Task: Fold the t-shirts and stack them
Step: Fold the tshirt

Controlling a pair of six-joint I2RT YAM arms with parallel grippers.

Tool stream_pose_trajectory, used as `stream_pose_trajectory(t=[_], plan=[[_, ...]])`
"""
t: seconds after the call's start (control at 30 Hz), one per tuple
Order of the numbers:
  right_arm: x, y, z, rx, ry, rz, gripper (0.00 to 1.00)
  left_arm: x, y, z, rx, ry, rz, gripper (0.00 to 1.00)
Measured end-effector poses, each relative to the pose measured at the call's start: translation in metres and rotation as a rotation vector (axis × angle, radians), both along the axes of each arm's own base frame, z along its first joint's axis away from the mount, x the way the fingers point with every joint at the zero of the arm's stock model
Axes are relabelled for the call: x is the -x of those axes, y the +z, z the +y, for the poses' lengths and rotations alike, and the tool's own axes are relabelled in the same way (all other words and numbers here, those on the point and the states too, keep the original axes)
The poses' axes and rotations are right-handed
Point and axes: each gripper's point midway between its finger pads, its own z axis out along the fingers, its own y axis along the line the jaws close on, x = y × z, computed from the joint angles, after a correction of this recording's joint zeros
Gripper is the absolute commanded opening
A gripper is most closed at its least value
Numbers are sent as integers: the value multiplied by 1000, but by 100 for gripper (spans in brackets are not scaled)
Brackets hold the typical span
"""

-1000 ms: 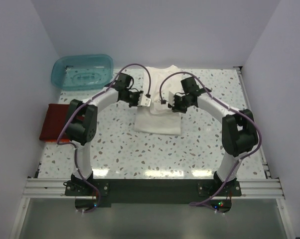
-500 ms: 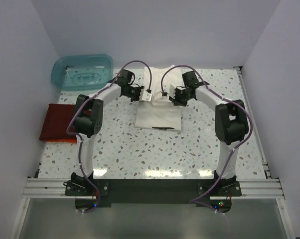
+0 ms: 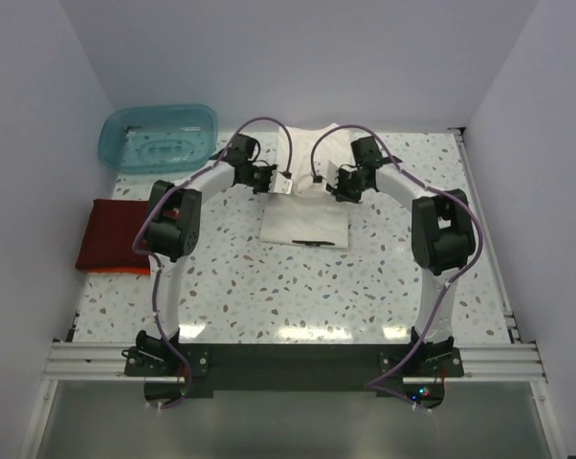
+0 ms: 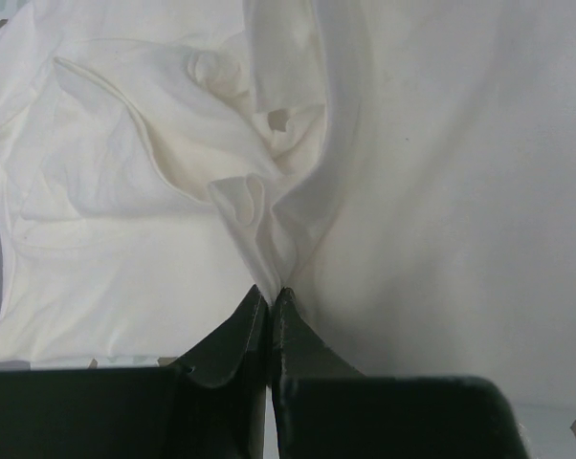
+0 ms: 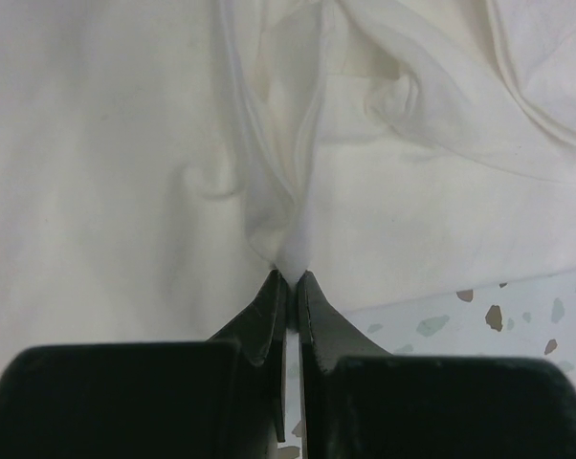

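cream-white t-shirt point(image 3: 305, 228) at twelve o'clock is showing a thin dark print near its six o'clock edge | dark red t-shirt point(image 3: 111, 234) at nine o'clock is showing solid colour, with the orange t-shirt point(image 3: 116, 272) peeking as a thin line at its six o'clock edge | tub point(image 3: 159, 148) at eleven o'clock is showing translucent teal | table point(image 3: 269, 287) is showing pale terrazzo, speckled grey and brown | left gripper point(image 4: 270, 295) and right gripper point(image 5: 290, 277) are both showing matte black

The left arm point(image 3: 162, 287) and right arm point(image 3: 432, 296) are slim white tubes with bulky black joint housings, on black bases at the near edge. A purple cable point(image 3: 264, 121) loops along each; the left gripper point(image 4: 270, 298) and right gripper point(image 5: 290, 279) have matte black wedge-shaped fingers point(image 4: 226, 339).
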Motion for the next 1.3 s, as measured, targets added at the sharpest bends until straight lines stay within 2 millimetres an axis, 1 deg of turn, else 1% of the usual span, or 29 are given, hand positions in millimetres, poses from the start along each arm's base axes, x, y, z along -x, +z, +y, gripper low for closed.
stream_pose_trajectory(t=[0.2,0.57,0.9,0.93,1.0,1.03,1.07,1.1,1.13,1.2,1.3], plan=[[-4,-13,-5,26,-31,10,0,-3,2,1,8,-5,-17,0],[-14,-10,-9,22,-82,-18,0,-9,7,1,28,-22,-53,0],[-15,-12,-11,22,-104,-22,1,-13,12,-2,41,-38,-88,0],[-15,-12,-12,26,-109,-22,22,-14,12,-2,42,-38,-92,8],[-16,-12,-14,36,-124,-21,36,-16,10,-3,44,-37,-98,21],[-16,-12,-15,39,-133,-21,46,-17,9,-3,47,-32,-98,38],[-18,-11,-17,43,-149,-24,50,-20,8,-3,50,-26,-104,44],[-20,-9,-19,48,-162,-30,50,-23,8,-3,54,-9,-101,48],[-24,-7,-21,51,-180,-40,51,-27,9,-2,60,14,-103,58],[-29,-3,-24,53,-212,-54,54,-38,15,1,83,72,-105,65],[-37,6,-32,48,-282,-66,55,-56,27,11,131,183,-98,68]])
